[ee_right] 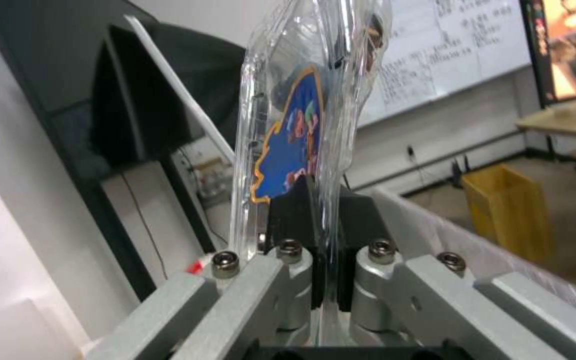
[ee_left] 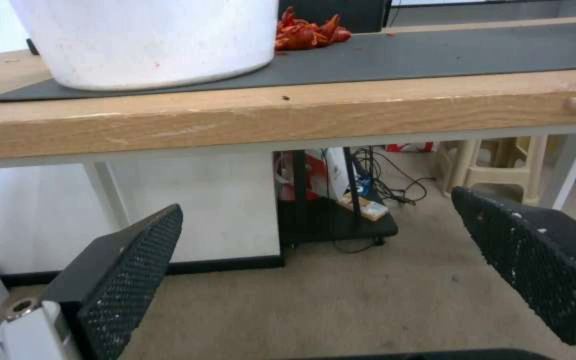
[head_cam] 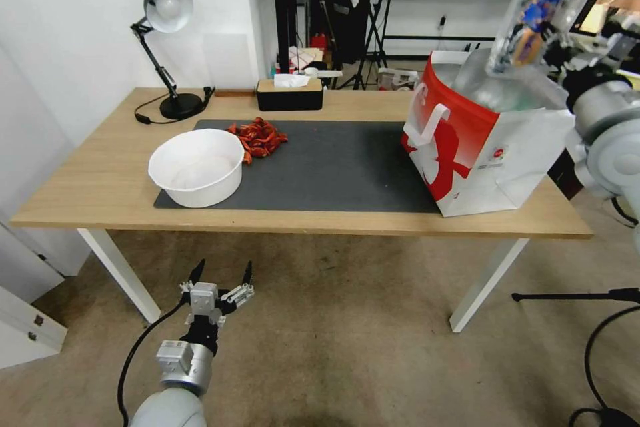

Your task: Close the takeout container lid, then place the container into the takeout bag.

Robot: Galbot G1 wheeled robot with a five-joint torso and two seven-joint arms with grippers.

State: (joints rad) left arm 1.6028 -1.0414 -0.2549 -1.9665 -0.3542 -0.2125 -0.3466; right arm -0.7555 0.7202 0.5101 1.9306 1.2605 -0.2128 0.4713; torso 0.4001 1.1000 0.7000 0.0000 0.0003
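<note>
Head view first: right gripper (head_cam: 557,47) holds the container (head_cam: 537,10) high over the open mouth of the bag (head_cam: 480,147), which stands at the right end of the table (head_cam: 100,193). The box looks tilted, pinched by one edge, with its bulk sticking up away from the fingers. Left gripper (head_cam: 222,277) hangs low in front of the table, fingers spread and empty. Judged from this, the box is ready to go in; the sound way is to line it up over the middle of the mouth, clear of the white handle (head_cam: 430,123) and the near wall, lower it until it is well inside the silvery lining, and only then let go, since a thin clamshell held by its rim could swing or catch the paper edge.

Left wrist view: the two pads (ee_left: 131,265) stand wide apart with nothing between them, below the table edge, the white bowl (ee_left: 148,40) above.

Right wrist view: the fingers (ee_right: 295,220) are closed tight on the clear plastic rim, a blue label (ee_right: 288,150) showing through, a grip detail the head view leaves blurred. Whether the lid is fully snapped shut I cannot tell.
</note>
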